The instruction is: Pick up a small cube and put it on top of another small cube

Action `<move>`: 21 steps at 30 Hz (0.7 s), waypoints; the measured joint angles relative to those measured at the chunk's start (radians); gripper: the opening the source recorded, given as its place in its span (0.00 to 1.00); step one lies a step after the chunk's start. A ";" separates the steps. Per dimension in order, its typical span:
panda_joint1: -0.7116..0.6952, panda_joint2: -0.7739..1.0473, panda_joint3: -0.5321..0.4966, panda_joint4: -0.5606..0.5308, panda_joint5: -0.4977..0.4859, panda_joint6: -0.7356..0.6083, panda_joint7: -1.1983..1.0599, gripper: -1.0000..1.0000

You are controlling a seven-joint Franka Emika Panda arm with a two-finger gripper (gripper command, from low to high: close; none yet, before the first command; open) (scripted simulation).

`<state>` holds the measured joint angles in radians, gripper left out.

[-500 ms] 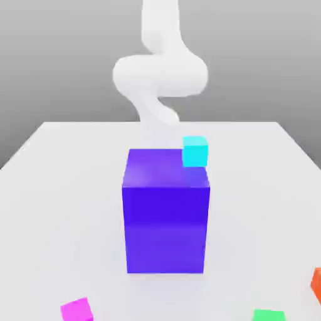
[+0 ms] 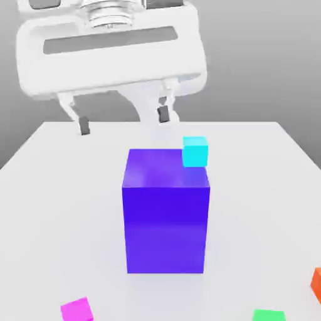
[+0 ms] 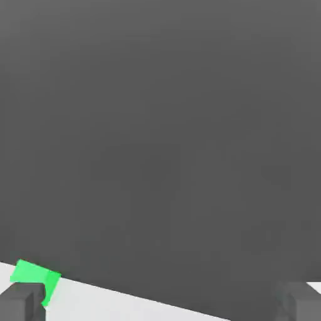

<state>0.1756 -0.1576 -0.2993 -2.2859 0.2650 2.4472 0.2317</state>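
A: Where is the tool [image 2: 123, 120] as seen in the exterior view?

B: High over the white worktop [image 2: 56, 207], toward 11 o'clock from the big blue-violet block [image 2: 166, 216]. Its two dark-tipped fingers [image 2: 83, 126] hang down, spread wide, with nothing between them.

A: And the small cube [image 2: 77, 310], the magenta-pink one?

B: On the worktop's near edge, at about 7 o'clock from the block and well apart from it. It lies far below the tool, with no contact between the two.

A: What else sits on the worktop?

B: A small cyan cube [image 2: 195, 151] shows at the block's upper corner, toward 1 o'clock from the block's middle; whether it rests on the block or stands behind it cannot be told. A small green cube [image 2: 269, 315] lies at the near edge, at roughly 5 o'clock from the block, partly cut off by the frame. An orange cube [image 2: 316, 283] shows at the exterior view's right edge, around 4 o'clock from the block, also cut off.

A: Anything from the hand view?

B: A dark grey backdrop above a strip of white worktop, with the green cube [image 3: 35, 278] just beside one dark fingertip [image 3: 22, 304]. The other fingertip [image 3: 301, 302] stands well apart from it, which agrees with a wide-spread tool.
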 joint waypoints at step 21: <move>-0.149 0.690 0.035 0.034 0.087 0.301 -0.430 0.00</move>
<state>0.0268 0.5323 -0.2641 -2.2514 0.3518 2.7478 -0.1978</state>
